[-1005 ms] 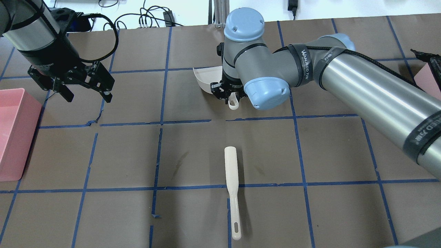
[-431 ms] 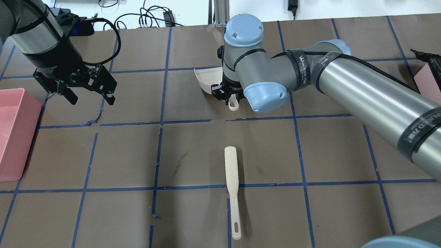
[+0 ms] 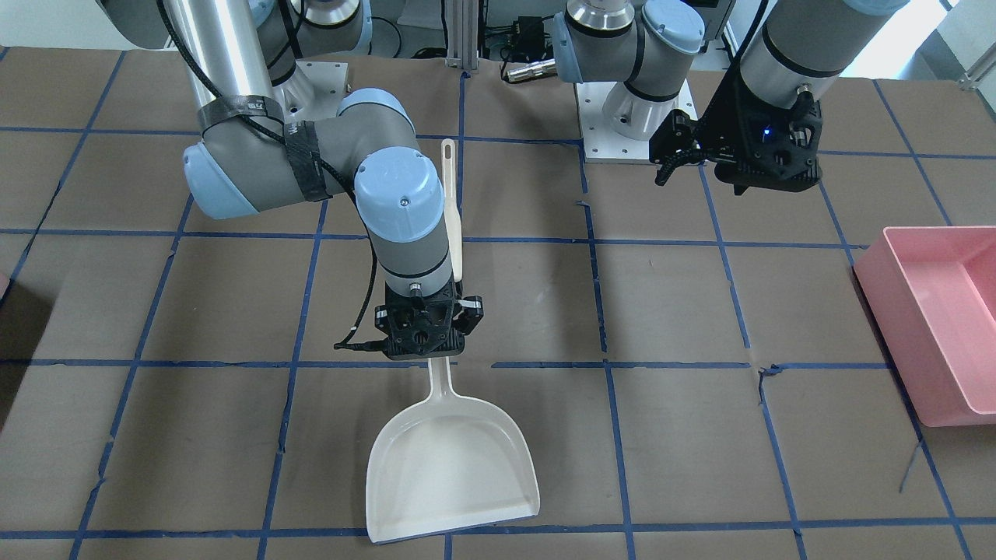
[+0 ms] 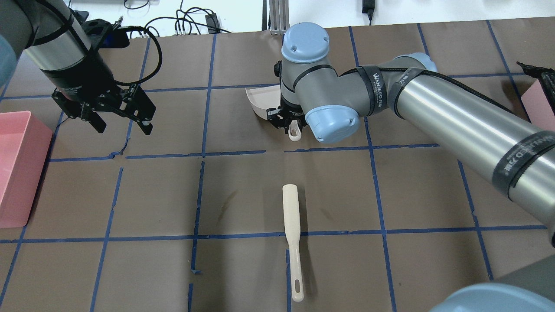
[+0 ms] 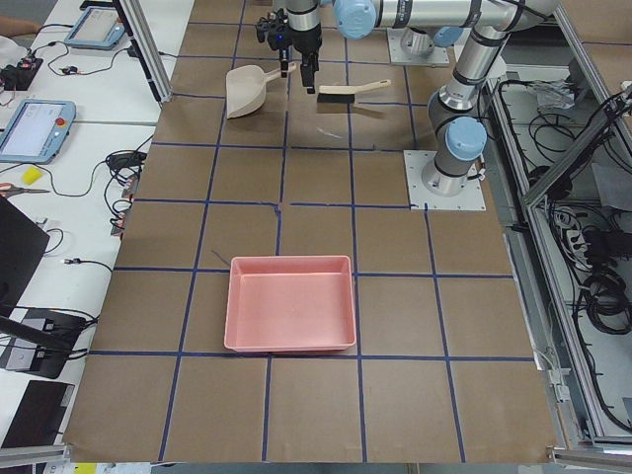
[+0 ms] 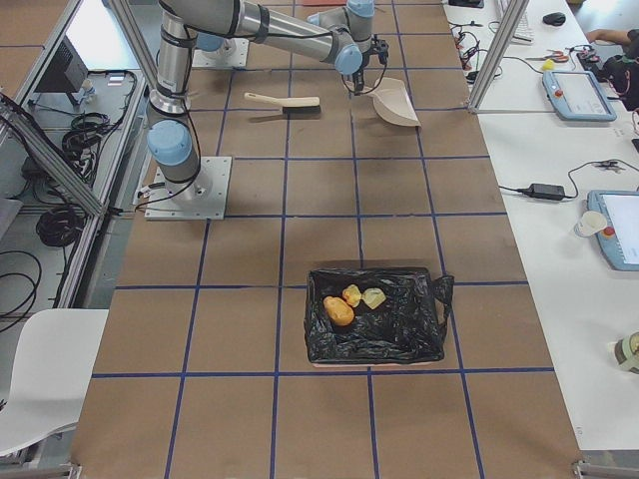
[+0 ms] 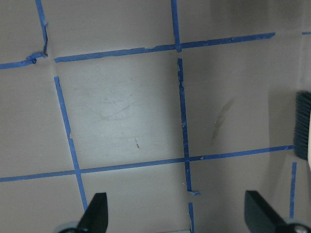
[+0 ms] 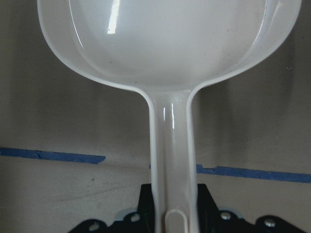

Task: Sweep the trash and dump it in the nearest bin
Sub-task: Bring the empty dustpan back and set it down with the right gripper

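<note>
You look at a wide desk covered in brown paper and ruled into squares with blue tape. White benches along your side carry tablets, cables and a cup, and a white chair stands on the robot's side.

The right arm reaches across the middle. Its right hand points down and is closed on the handle of the white dustpan, whose mouth faces you. You cannot tell whether the pan rests on the paper or hangs just above it. The left hand hovers over bare paper with its fingers spread wide, holding nothing.

A pink bin sits at the robot's left end of the desk. A second bin, lined with a black bag, sits at the right end. A cream-handled brush with dark bristles lies alone between the dustpan and the robot's base.

The trash is in the black-lined bin: one brown lump and two pale chunks, close together.

A black strap on the right arm reads WANJEED, as far as you can make it out.
</note>
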You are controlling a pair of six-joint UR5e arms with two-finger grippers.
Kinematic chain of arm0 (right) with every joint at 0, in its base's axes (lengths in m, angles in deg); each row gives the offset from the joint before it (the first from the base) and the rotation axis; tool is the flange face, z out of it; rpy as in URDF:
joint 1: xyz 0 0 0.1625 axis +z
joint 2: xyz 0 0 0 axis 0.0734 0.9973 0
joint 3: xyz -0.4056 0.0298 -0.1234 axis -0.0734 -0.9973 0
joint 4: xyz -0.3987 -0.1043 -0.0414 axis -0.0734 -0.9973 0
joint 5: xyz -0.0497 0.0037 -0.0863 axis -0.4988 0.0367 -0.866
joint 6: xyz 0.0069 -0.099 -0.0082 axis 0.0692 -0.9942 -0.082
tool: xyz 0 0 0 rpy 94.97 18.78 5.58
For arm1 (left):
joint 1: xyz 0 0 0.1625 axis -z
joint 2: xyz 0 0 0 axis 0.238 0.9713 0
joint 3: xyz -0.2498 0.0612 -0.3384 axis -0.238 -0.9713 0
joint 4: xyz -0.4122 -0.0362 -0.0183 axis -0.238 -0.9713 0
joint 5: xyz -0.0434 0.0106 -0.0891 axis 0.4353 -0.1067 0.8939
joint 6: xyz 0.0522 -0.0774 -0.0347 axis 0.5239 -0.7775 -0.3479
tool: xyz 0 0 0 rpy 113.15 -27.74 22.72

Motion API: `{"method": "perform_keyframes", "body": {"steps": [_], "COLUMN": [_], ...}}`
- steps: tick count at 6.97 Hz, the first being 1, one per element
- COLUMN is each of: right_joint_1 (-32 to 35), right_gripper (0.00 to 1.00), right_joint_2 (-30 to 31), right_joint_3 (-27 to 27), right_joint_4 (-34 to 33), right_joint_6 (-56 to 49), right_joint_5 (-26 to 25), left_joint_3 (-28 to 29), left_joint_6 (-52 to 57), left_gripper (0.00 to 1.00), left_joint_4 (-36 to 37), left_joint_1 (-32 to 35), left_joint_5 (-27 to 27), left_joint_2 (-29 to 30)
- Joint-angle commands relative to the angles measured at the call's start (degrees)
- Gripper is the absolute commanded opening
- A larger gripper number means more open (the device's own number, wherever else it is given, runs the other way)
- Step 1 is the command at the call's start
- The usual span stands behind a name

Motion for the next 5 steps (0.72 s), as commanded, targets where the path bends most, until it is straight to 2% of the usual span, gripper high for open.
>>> {"method": "perform_keyframes", "body": {"steps": [1, 3, 5], "right_joint_1": [0.1, -0.2, -2.1], "right_gripper": [0.99, 1.00, 1.00], "right_joint_2": [-0.1, -0.1, 2.8], "right_joint_3": [0.0, -0.3, -1.6], "right_joint_4": [1.5, 2.7, 5.0], "right_joint_6": [0.8, 0.8, -0.2], "right_joint_5": [-0.1, -0.1, -0.1], "left_joint_3": [-0.2, -0.1, -0.2], "left_joint_6": [0.6, 0.8, 0.8], "left_gripper": [1.00, 1.00, 1.00], "left_joint_4": [0.0, 0.0, 0.0], "left_joint_1": [0.2, 0.2, 0.2], "left_joint_5": [0.3, 0.5, 0.5], "left_joint_2": [-0.1, 0.0, 0.0]}}
